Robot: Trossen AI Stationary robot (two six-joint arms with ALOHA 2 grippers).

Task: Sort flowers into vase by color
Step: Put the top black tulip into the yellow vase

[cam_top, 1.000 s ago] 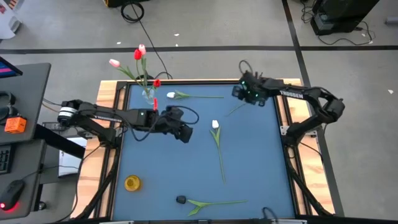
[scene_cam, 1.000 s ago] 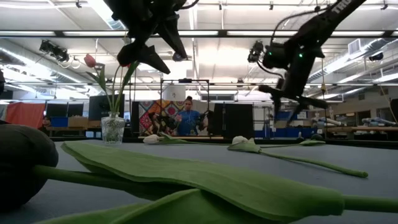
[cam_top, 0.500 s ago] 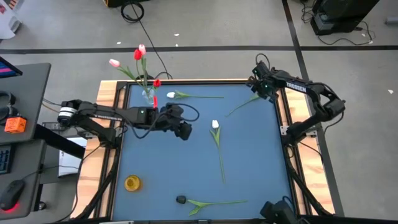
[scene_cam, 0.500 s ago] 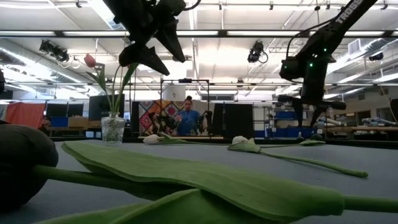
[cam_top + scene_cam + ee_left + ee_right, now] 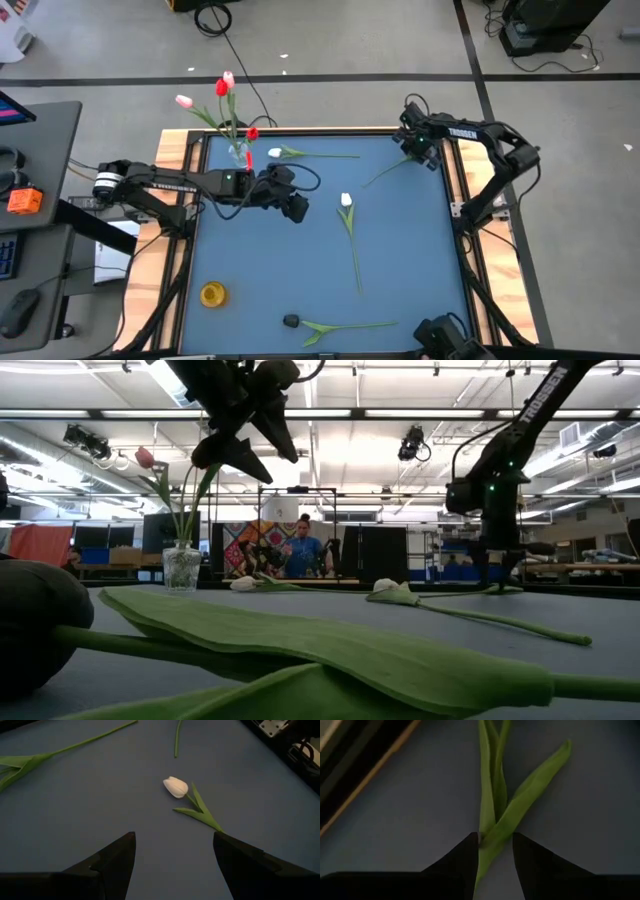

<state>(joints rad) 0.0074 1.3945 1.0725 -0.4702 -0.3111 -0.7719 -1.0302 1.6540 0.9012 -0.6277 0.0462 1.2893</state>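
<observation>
At the far right corner of the blue surface (image 5: 400, 250), the right end effector (image 5: 495, 852) straddles the leaves of a flower (image 5: 507, 810) lying flat there. Over the middle, the left end effector (image 5: 172, 852) hangs spread above a white tulip (image 5: 176, 787), with a vase (image 5: 240, 152) near the far left corner.

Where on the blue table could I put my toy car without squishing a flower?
Free: the patch between the yellow cup and the white tulip, and right of that tulip's stem. Crowded: the far edge, around the vase, another white tulip and both arms.
</observation>
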